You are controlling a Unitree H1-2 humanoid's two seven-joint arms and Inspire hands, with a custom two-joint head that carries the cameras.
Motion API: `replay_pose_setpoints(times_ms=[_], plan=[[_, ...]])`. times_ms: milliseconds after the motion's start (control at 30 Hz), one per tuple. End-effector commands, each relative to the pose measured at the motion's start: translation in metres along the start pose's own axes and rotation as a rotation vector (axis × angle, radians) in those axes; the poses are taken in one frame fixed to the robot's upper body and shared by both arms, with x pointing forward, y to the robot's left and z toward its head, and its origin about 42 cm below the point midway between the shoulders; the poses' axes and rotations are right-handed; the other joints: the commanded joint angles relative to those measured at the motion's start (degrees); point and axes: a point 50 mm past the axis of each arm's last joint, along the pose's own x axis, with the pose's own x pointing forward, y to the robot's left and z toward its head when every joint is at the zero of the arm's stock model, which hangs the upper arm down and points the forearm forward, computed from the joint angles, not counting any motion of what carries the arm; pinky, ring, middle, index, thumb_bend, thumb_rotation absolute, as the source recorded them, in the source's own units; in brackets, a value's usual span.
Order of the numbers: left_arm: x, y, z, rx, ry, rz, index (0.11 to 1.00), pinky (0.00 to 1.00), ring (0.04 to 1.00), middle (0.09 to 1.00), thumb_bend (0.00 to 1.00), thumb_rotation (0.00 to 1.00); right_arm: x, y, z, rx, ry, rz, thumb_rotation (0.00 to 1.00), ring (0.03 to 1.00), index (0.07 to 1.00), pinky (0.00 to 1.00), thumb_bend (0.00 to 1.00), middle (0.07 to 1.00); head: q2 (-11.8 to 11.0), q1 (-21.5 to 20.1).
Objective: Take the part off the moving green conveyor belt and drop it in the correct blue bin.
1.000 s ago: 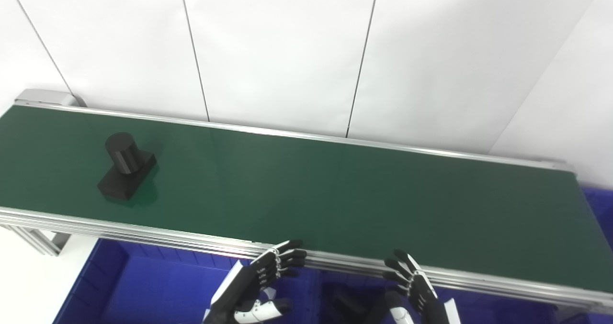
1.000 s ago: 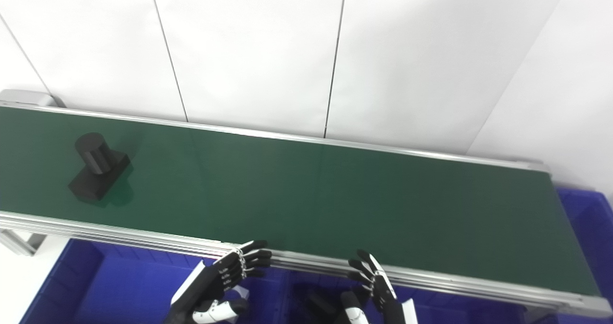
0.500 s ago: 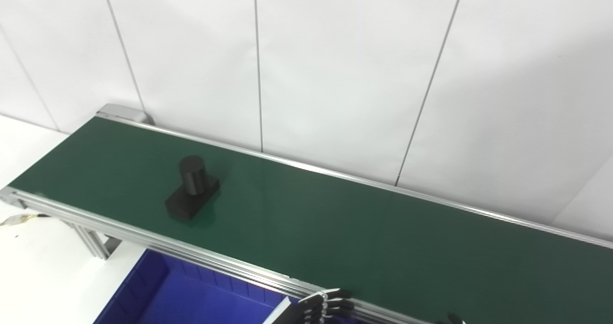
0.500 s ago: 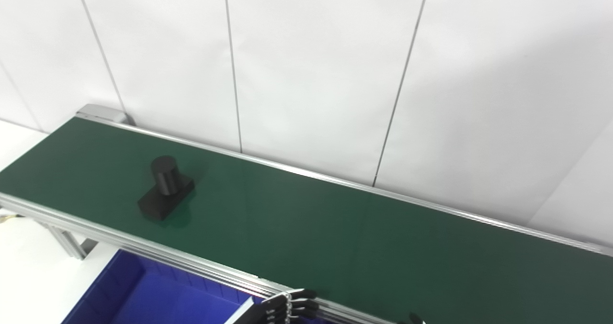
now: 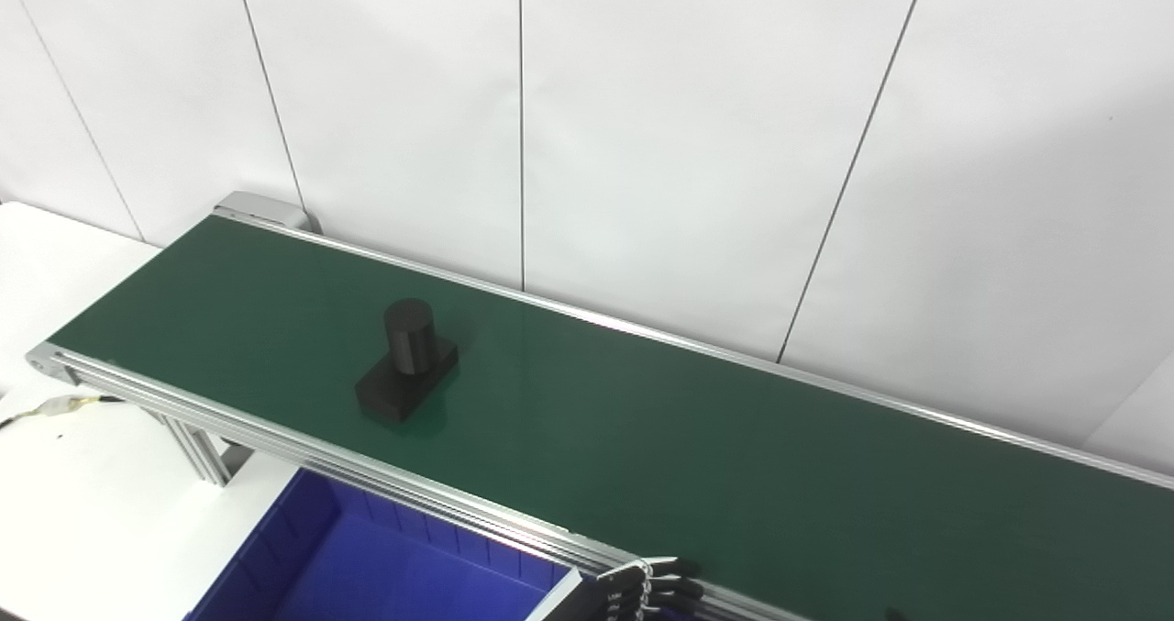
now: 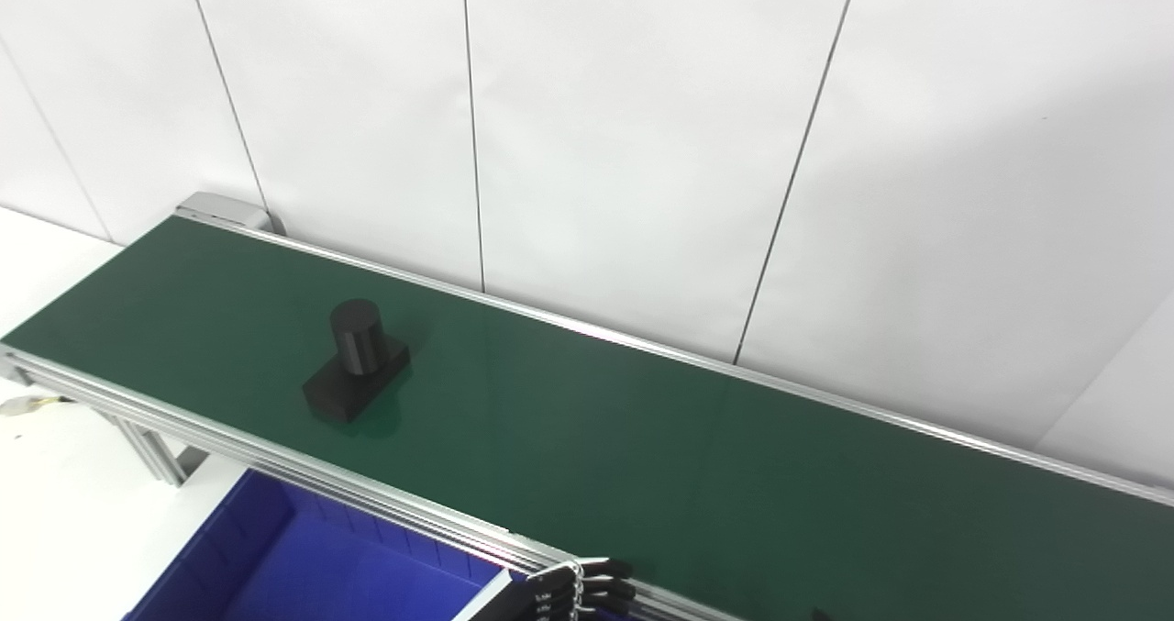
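One black part (image 5: 406, 360) on green belt (image 5: 734, 456), unlabelled.
I see left hand (image 5: 647, 592) fingertips at the belt's near rail; grip state unreadable.

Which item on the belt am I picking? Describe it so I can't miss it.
Find the long green conveyor belt along the white wall. Toward its left end sits the black part: an upright cylinder on a flat rectangular base, the only object on the belt.

White panelled wall (image 5: 697, 135) behind; white floor (image 5: 83, 502) below.
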Motion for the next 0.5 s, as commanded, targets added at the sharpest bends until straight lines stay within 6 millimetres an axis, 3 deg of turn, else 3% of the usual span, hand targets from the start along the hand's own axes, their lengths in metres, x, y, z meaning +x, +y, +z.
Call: replay_pose_setpoints(times_ms=[0,100,267,467], plan=[[0.013,-0.002,0.012,0.006,-0.072,0.007,0.819,0.72,0.767,0.794,0.93,0.53,0.006,-0.004,0.017,0.0,-0.114,-0.01,0.91,0.791,0.937,0.69,0.53,0.844,0.0,0.0],[0.015,-0.003,0.011,0.003,-0.073,0.006,0.818,0.72,0.765,0.794,0.93,0.52,0.01,-0.008,0.032,-0.002,-0.174,-0.011,0.91,0.78,0.933,0.68,0.52,0.832,0.2,0.2],[0.018,-0.003,0.009,0.009,-0.069,0.004,0.819,0.72,0.768,0.795,0.93,0.53,0.023,-0.015,0.065,0.019,-0.293,0.007,0.9,0.784,0.921,0.7,0.62,0.825,0.0,-0.4],[0.021,-0.002,0.008,0.007,-0.07,0.006,0.819,0.72,0.766,0.794,0.93,0.51,0.046,-0.023,0.107,-0.047,-0.44,0.052,0.83,0.75,0.872,0.64,0.56,0.795,-0.2,-1.1]])
